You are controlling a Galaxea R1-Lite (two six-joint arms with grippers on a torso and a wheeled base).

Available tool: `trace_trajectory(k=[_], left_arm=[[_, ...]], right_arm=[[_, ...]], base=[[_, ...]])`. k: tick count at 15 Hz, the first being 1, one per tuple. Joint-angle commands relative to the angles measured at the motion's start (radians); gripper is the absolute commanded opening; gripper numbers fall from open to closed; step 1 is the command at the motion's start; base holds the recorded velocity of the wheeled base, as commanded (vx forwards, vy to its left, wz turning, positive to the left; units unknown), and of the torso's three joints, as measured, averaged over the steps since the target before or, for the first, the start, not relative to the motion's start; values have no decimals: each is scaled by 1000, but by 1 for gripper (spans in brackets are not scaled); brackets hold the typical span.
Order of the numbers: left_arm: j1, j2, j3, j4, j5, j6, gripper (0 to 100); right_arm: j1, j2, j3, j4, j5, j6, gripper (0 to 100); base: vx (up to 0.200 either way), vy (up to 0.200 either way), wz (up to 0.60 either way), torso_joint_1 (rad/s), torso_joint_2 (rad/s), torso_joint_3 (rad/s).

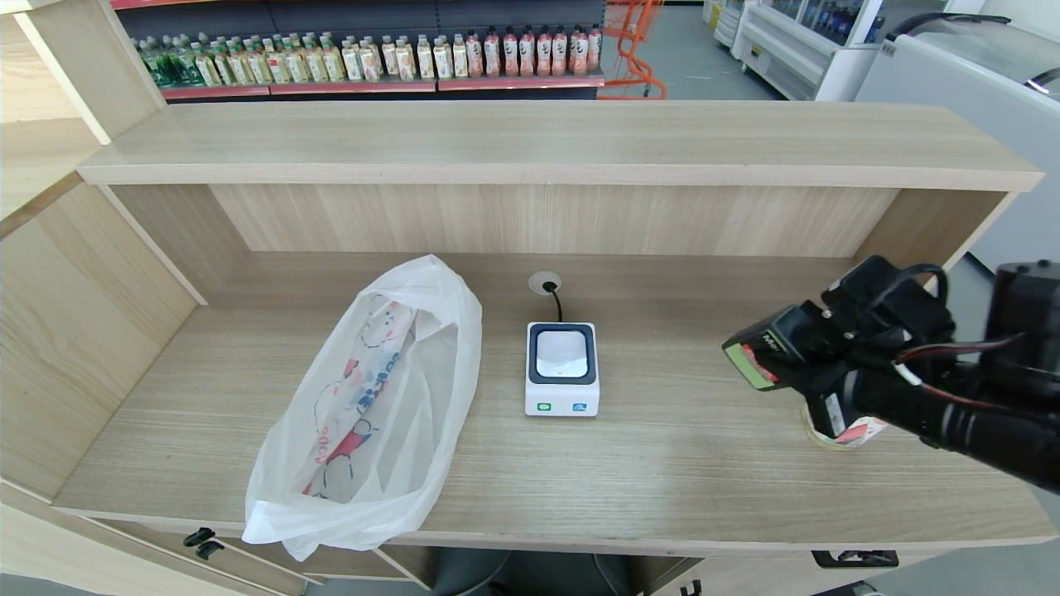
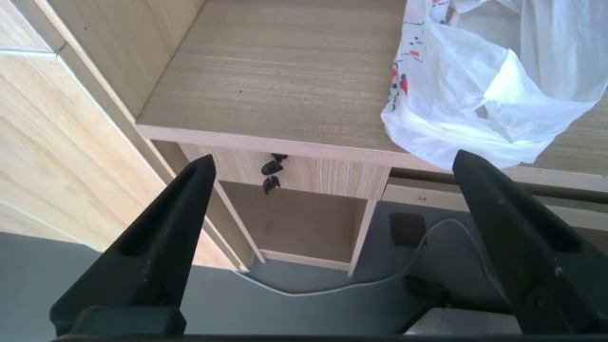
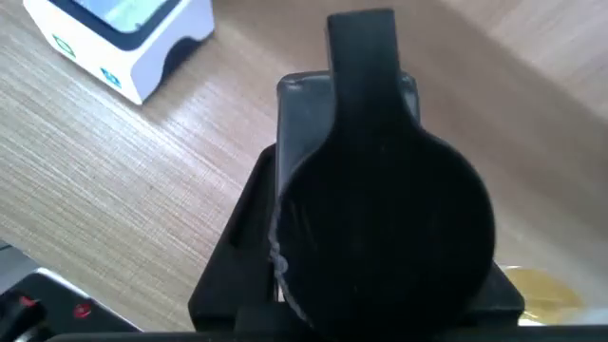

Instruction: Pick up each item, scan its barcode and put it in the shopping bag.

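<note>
Wooden checkout counter [image 1: 662, 463] with a raised back shelf, seen from the robot's side.

White plastic shopping bag [image 1: 389, 397] lies on its side on the left half of the counter. It runs from the far middle to the near edge, where its near end hangs slightly over. Something printed in red and blue shows at the bag; what it is cannot be told.

Right gripper [image 1: 807, 343] is held above the right end of the counter, well apart from the bag. Its claw is pinched on a dark container [image 1: 755, 358] with a green and red end face that points left toward the scanner. The container is off the surface.

Left gripper [image 2: 334, 171] hangs above and in front of the near-left corner of the counter. Its fingers [image 2: 171, 237] are spread wide with nothing between them. The bag's overhanging end is near it.

Barcode scanner [image 1: 561, 368], white with a dark-framed window facing up, stands at the counter's middle, just right of the bag and not touching it. Its black cable [image 1: 556, 302] runs to a port in the surface behind it.

A round tub [image 1: 845, 432] with a red and white label stands on the counter beneath the right arm, partly hidden.
</note>
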Motion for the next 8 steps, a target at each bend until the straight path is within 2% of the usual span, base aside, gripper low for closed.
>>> trace_trajectory(k=[1, 2, 4, 5, 6, 7, 8], left_arm=[[0, 0, 0, 0, 1, 0, 100], [0, 0, 0, 0, 1, 0, 100], [0, 0, 0, 0, 1, 0, 100], [0, 0, 0, 0, 1, 0, 100], [0, 0, 0, 0, 1, 0, 100], [0, 0, 0, 0, 1, 0, 100], [0, 0, 0, 0, 1, 0, 100]], right_arm=[[-59, -238, 56, 3, 144, -346, 0], [-105, -257, 62, 12, 293, -560, 0], [-141, -234, 47, 12, 667, -1157, 0], [-133, -208, 68, 14, 759, -1403, 0], [-131, -192, 91, 14, 808, -1593, 0], [-122, -185, 96, 21, 848, -1765, 0], [-76, -143, 93, 35, 882, -1869, 0]], base=[[0, 0, 0, 0, 0, 0], [0, 0, 0, 0, 0, 0], [0, 0, 0, 0, 0, 0], [0, 0, 0, 0, 0, 0], [0, 0, 0, 0, 0, 0], [0, 0, 0, 0, 0, 0], [0, 0, 0, 0, 0, 0]])
